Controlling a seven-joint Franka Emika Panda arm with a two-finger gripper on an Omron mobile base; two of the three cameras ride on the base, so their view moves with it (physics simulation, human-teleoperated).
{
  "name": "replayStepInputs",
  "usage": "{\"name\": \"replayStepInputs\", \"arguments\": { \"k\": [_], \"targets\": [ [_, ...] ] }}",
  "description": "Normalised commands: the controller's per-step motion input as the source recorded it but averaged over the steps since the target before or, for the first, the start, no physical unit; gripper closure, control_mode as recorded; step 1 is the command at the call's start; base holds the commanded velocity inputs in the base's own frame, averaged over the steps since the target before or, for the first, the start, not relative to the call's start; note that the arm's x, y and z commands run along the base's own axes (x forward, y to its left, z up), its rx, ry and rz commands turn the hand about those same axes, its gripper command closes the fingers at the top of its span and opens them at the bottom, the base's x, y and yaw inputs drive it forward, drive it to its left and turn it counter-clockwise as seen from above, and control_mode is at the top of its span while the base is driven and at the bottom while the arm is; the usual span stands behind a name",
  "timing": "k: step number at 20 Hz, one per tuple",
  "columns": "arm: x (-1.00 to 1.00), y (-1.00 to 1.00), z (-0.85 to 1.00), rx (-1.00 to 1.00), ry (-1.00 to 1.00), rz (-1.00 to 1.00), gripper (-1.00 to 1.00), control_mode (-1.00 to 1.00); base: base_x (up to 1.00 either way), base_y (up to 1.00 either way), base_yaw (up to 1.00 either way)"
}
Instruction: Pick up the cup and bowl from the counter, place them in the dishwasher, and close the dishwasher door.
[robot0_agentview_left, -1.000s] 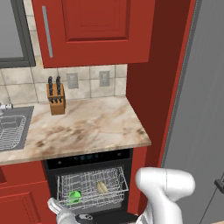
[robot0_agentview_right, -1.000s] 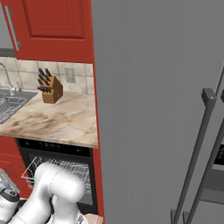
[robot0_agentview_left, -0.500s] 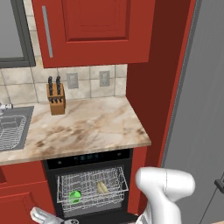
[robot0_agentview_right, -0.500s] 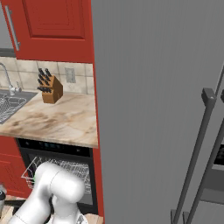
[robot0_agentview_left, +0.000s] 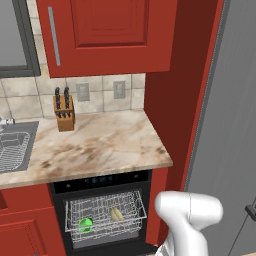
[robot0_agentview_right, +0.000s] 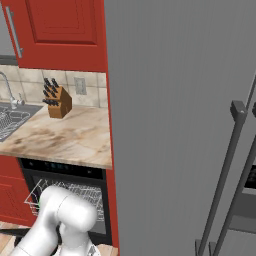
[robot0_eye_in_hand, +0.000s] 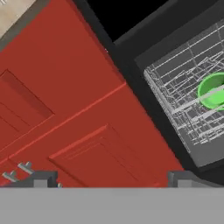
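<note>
left base view: the cup (robot0_agentview_left: 85, 224) and bowl (robot0_agentview_left: 117, 214) already sit in the rack of the open dishwasher (robot0_agentview_left: 102, 214), cup at 9 o'clock of the bowl. the marble table (robot0_agentview_left: 90, 145) carries a knife block (robot0_agentview_left: 64, 111); a sink (robot0_agentview_left: 15, 145) lies at its 9 o'clock.

right base view: a grey fridge (robot0_agentview_right: 175, 125) stands at 3 o'clock of the table.

hand view: the fingers (robot0_eye_in_hand: 114, 177) are spread and hold nothing, facing red cabinets (robot0_eye_in_hand: 65, 118), the cup at 3 o'clock. closing the door seems left; that calls for reaching under it.
</note>
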Motion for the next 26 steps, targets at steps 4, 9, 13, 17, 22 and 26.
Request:
{"name": "replayStepInputs", "arguments": {
  "k": [4, 9, 13, 17, 22, 26],
  "targets": [
    [-0.28, 0.2, -0.1, -0.57, 0.0, 0.02, -1.0, -1.0, 0.0, 0.0, 0.0],
    [-0.07, 0.12, -0.26, -0.66, 0.03, 0.01, -1.0, -1.0, 0.0, 0.0, 0.0],
    [0.0, 0.04, -0.34, -0.66, 0.04, 0.04, -1.0, -1.0, 0.0, 0.0, 0.0],
    [0.0, 0.01, -0.27, -0.43, 0.0, 0.04, -1.0, -1.0, 0.0, 0.0, 0.0],
    [-0.04, 0.31, -0.51, -0.42, 0.0, 0.06, -1.0, -1.0, 0.0, 0.0, 0.0],
    [-0.33, 0.42, -0.9, -0.45, 0.0, 0.1, -1.0, -1.0, 0.0, 0.0, 0.0]
  ]
}}
